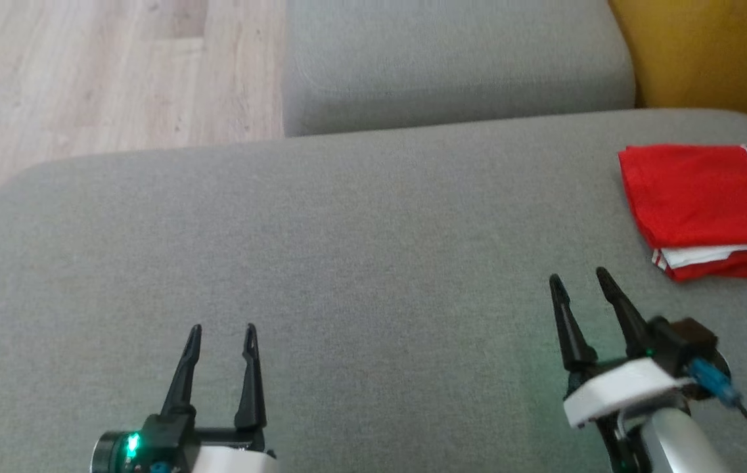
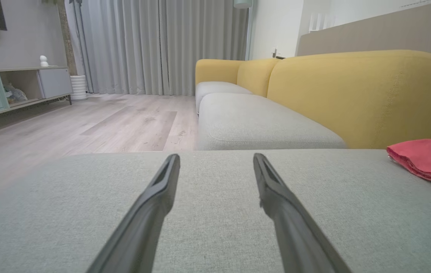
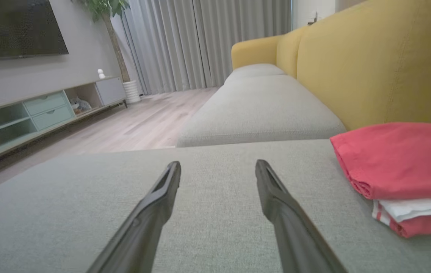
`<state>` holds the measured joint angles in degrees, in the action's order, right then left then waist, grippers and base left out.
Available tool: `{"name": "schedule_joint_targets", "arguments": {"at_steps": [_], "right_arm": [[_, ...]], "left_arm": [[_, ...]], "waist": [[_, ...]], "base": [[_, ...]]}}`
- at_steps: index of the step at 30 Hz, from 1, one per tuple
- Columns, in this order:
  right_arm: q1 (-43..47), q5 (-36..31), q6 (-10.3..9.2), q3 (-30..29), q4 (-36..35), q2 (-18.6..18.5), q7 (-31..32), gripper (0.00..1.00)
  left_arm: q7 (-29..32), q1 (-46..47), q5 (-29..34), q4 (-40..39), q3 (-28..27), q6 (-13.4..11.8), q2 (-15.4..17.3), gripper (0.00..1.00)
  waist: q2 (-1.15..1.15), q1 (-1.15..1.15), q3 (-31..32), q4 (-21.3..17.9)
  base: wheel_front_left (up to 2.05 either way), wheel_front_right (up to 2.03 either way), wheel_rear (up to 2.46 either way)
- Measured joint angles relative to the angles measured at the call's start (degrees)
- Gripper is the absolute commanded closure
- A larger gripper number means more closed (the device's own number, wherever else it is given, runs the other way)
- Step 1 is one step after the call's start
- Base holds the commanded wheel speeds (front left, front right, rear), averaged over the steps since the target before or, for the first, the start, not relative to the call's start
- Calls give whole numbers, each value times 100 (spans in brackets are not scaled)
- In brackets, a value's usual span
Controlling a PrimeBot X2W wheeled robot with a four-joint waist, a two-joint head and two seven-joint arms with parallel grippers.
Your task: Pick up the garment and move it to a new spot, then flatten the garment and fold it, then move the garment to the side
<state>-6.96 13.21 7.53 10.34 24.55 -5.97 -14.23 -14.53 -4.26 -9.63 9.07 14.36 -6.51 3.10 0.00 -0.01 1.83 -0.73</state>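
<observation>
The garment (image 1: 708,200) is a red jersey with white trim and dark numerals, folded flat at the right edge of the grey cushion (image 1: 347,263). It also lies at the right of the left wrist view (image 2: 425,159) and the right wrist view (image 3: 401,163). My right gripper (image 1: 579,279) stands open a short way to the garment's left and nearer me, holding nothing. My left gripper (image 1: 223,330) hovers open over bare cushion at the lower left, far from the garment. Both pairs of fingers (image 2: 162,189) (image 3: 164,193) are spread with only cushion between them.
A second grey seat cushion (image 1: 452,59) lies beyond the near one. The yellow sofa back (image 1: 708,52) rises at the right. Wooden floor (image 1: 97,79) lies past the cushion's left and far edges. A low TV cabinet (image 3: 48,110) and curtains (image 2: 154,45) stand across the room.
</observation>
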Motion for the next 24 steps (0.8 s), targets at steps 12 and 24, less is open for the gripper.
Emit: {"name": "schedule_joint_targets", "arguments": {"at_steps": [12,24], "right_arm": [[1111,-528,0,-363,-747,198,-15,0],[1257,-713,0,-533,-784,322,-15,0]], "left_arm": [[0,-425,-45,41,-252,-2,2,0],[0,-461,-43,172,-419,0,2,0]], "waist": [[0,0,362,96],[0,1,492,145]], "base": [[0,0,0],[0,0,0]]}}
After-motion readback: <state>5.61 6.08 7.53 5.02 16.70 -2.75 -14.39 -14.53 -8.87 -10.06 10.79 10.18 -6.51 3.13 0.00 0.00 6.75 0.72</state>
